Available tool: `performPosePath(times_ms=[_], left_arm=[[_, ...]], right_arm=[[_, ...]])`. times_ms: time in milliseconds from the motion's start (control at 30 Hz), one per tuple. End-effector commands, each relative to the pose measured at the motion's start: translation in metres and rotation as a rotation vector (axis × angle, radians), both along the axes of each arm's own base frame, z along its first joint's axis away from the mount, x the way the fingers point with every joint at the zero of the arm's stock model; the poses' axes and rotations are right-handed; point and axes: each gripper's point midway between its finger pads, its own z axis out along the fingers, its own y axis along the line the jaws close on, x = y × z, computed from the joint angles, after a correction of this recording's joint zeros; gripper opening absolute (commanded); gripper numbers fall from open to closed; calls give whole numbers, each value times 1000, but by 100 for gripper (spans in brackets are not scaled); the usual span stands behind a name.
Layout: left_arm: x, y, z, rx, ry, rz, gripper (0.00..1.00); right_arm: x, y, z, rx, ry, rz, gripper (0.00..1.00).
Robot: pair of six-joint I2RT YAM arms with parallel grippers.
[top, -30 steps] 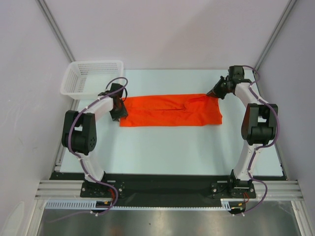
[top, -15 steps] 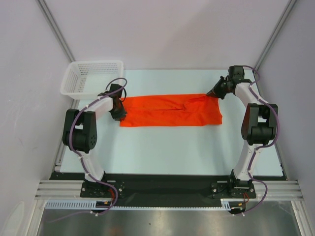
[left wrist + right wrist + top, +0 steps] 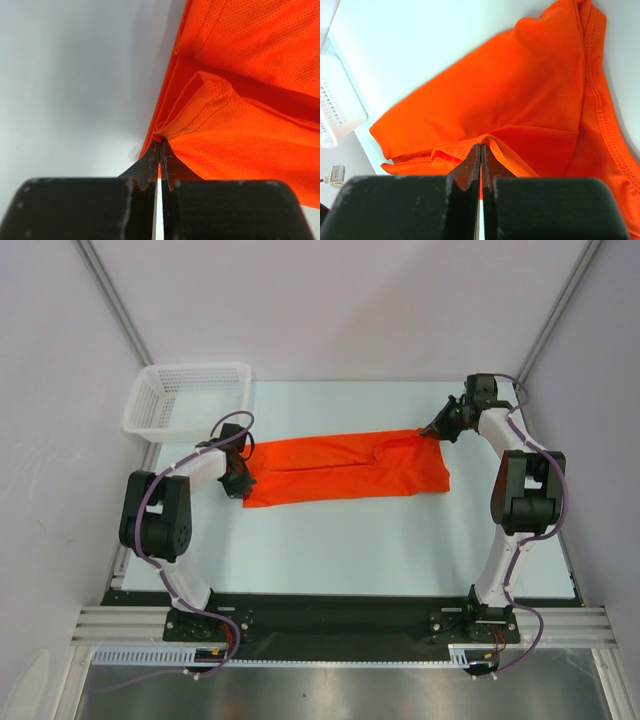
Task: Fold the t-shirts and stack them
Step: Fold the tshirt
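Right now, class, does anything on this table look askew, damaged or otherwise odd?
Only slightly. The bright orange-red folded cloth t-shirt lies slanted on the pale table, its left end closer to the front edge than its right. Ridges rise where the left gripper and right gripper pinch it. No tears or spills show.

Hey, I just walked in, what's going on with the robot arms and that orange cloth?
Two robot arms are part-way through folding an orange-red t-shirt, which lies as a long strip across the table. The left gripper is shut on a hemmed edge at the strip's left end. The right gripper is shut on the cloth at the far right corner. A white mesh basket stands apart at the table's far left corner.
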Motion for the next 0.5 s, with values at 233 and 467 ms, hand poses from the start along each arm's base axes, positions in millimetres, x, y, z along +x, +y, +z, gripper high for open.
performPosePath(times_ms=[233,467], left_arm=[[6,7,17,15,-45,43,22],[22,10,40,55,-87,15,31]], right_arm=[[18,1,7,20,-59,-6,0],[31,14,6,43,-92,29,0]])
